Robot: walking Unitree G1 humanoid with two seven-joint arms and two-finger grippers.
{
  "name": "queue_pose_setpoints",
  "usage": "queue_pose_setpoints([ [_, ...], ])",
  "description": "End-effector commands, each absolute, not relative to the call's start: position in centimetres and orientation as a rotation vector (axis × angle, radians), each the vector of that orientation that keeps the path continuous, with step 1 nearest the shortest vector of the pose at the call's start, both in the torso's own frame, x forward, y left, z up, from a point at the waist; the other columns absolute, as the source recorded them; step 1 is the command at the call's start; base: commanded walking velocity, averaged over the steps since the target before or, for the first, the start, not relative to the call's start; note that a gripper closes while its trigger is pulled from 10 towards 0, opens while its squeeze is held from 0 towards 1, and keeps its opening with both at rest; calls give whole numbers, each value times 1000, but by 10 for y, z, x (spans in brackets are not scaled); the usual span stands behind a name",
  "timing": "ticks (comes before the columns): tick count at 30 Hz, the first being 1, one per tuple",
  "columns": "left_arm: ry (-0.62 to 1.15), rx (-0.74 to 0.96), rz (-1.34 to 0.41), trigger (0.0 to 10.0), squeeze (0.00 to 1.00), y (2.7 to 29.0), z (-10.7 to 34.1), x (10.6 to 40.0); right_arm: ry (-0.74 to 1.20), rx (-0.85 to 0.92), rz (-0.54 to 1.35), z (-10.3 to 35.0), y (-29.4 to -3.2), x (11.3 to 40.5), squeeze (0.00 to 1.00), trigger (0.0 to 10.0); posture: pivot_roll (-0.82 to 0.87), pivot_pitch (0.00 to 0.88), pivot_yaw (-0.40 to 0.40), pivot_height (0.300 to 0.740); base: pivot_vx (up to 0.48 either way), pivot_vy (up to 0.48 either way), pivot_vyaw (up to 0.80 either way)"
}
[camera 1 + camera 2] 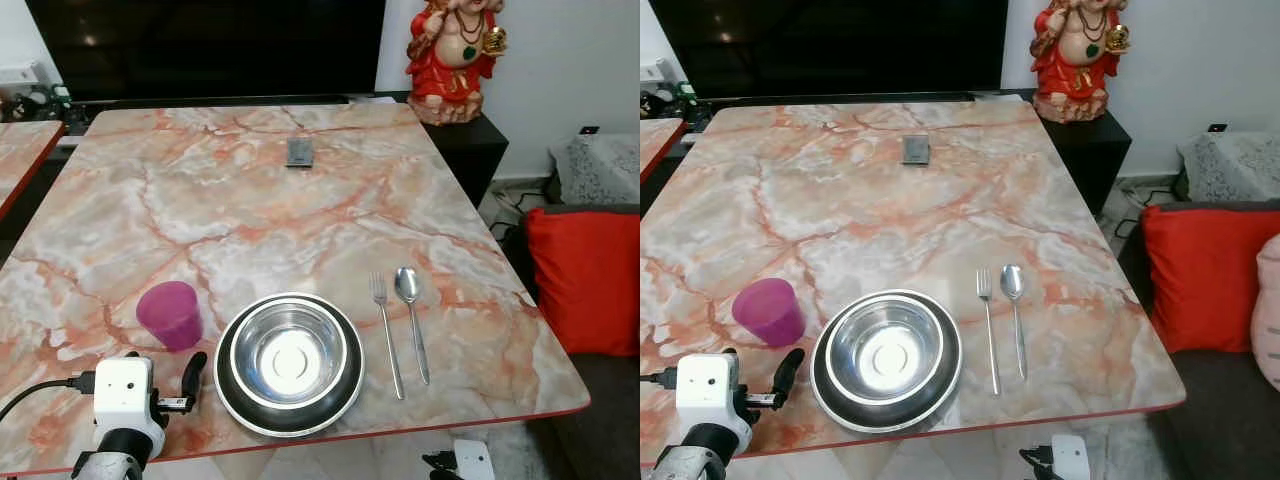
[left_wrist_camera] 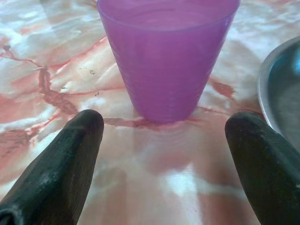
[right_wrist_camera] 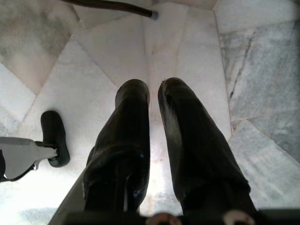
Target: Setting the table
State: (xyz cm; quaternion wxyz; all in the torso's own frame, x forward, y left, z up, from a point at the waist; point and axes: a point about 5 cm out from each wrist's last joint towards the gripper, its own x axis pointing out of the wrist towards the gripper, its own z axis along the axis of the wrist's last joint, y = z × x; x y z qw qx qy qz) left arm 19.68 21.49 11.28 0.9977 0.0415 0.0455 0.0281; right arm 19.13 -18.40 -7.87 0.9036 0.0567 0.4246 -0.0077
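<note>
Marble-pattern table (image 1: 250, 200) with red edge, dark TV screen (image 1: 200, 45) behind it. White wall (image 1: 560, 60), red figurine (image 1: 455, 55) on black cabinet (image 1: 470, 140). Red cushion (image 1: 585, 280) at right; pale marble floor (image 3: 187, 42).

Left gripper (image 2: 164, 140) forward, fingers spread wide; right gripper (image 3: 153, 93) hanging, fingers together.

The surface (image 1: 250, 210) is pink and white marble with orange veins and a red edge. The cup (image 1: 171, 314) is purple. The bowl (image 1: 290, 355) is shiny silver on a black plate (image 1: 352, 393). The fork (image 1: 386, 335) and spoon (image 1: 411, 320) are silver. The cushion (image 1: 588, 280) is red. The left pincer (image 2: 164, 154) has black fingers (image 2: 61, 168).
</note>
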Motion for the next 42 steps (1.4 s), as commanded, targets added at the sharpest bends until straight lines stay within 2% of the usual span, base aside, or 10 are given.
queue_pose_setpoints([
  [1, 67, 75, 61, 10000, 0, 216, 116, 191, 895, 106, -20, -81, -186, 186, 0, 10000, 60, 114, -46, 740, 0, 0, 0],
  [27, 57, 89, 42, 10000, 0, 214, 115, 192, 891, 120, -52, -81, -182, 187, 0, 10000, 66, 102, -20, 740, 0, 0, 0],
  [42, 51, 85, 32, 10000, 0, 212, 114, 194, 896, 124, -65, -82, -182, 187, 0, 10000, 66, 101, -20, 740, 0, 0, 747],
])
